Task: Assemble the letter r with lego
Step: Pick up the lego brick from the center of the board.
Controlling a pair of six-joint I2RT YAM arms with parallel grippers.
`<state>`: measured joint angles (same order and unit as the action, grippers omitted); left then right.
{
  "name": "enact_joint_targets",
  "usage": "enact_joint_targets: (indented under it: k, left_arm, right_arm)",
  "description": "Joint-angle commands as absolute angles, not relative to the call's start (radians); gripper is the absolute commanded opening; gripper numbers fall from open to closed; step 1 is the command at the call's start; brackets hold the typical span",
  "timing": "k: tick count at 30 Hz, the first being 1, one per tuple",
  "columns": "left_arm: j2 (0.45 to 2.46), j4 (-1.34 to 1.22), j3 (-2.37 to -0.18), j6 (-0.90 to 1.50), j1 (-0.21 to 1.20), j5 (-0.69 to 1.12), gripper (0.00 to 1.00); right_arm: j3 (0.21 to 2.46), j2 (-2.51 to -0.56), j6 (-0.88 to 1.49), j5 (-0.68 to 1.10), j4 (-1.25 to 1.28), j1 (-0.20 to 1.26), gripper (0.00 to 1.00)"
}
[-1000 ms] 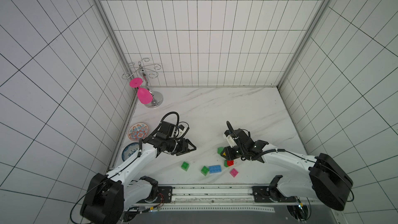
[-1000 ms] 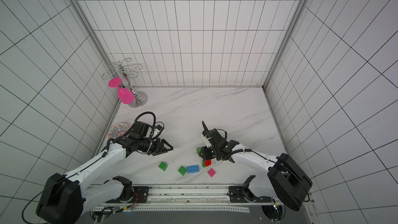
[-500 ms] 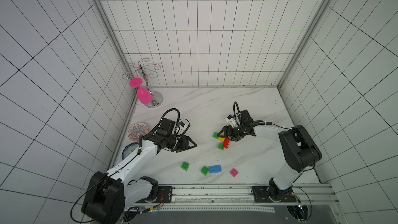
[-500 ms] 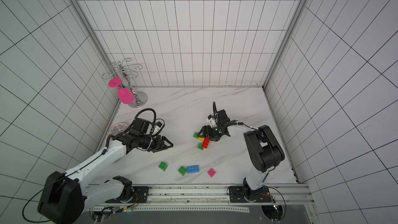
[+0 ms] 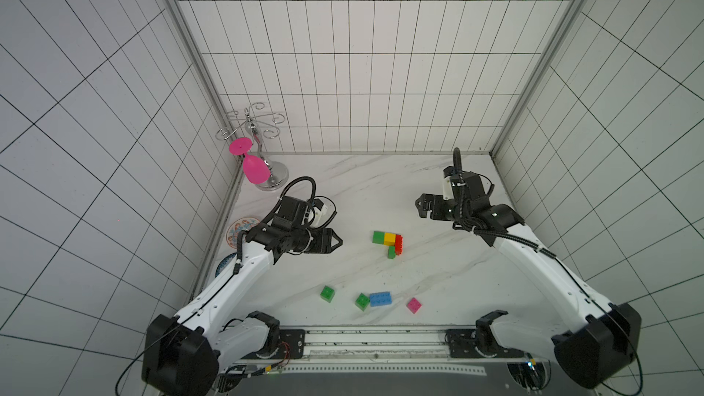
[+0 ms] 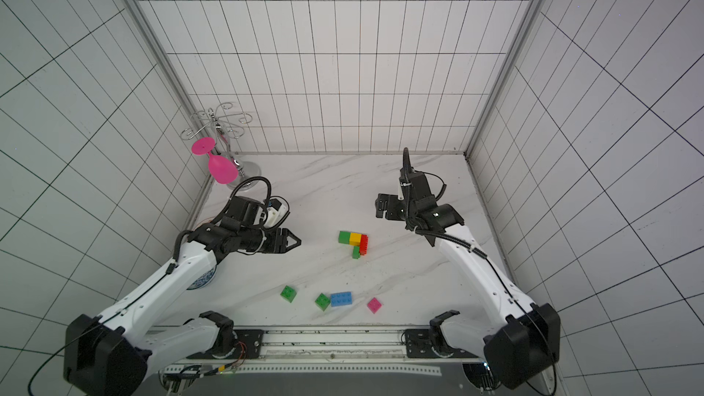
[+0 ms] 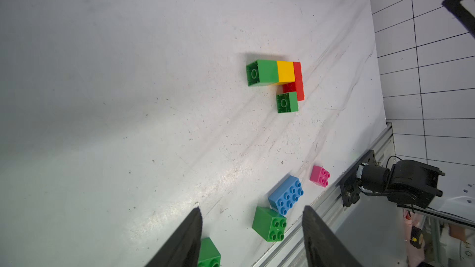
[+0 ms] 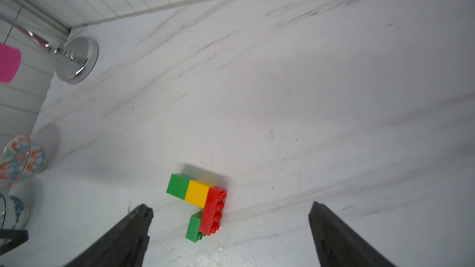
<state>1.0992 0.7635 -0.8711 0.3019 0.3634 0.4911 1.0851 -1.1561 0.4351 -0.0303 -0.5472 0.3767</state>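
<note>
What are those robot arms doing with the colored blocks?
Two robot arms are building a letter r from lego. A joined piece of green, yellow and red bricks lies on the table. The left gripper and the right gripper are open and hold nothing. Two green bricks, a blue brick and a pink brick lie loose.

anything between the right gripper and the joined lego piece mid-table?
Nothing visible. The right gripper is open and apart from the joined lego piece, with only bare marble table between them. The loose bricks lie nearer the front rail, off that path.
</note>
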Motion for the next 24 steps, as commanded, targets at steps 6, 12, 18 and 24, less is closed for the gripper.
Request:
enact_joint_targets:
  k: [6,12,18,24]
  left_arm:
    - [0.934,0.747,-0.884,0.244,0.36,0.367,0.71]
    - [0.856,0.761,-0.83,0.311,0.36,0.335,0.72]
    - [0.851,0.768,-0.783,0.416,0.36,0.349,0.72]
    - [0.836,0.81,-0.756,0.472,0.36,0.386,0.71]
  right_arm:
    - [0.951,-0.962,0.421,-0.02,-0.604,0.288,0.93]
    - [0.98,-0.956,0.477,-0.137,-0.954,0.486,0.91]
    - [0.932,-0.938,0.626,0.075,-0.951,0.77,0.7]
    - [0.994,-1.098,0.675,0.044,-0.888,1.029,0.99]
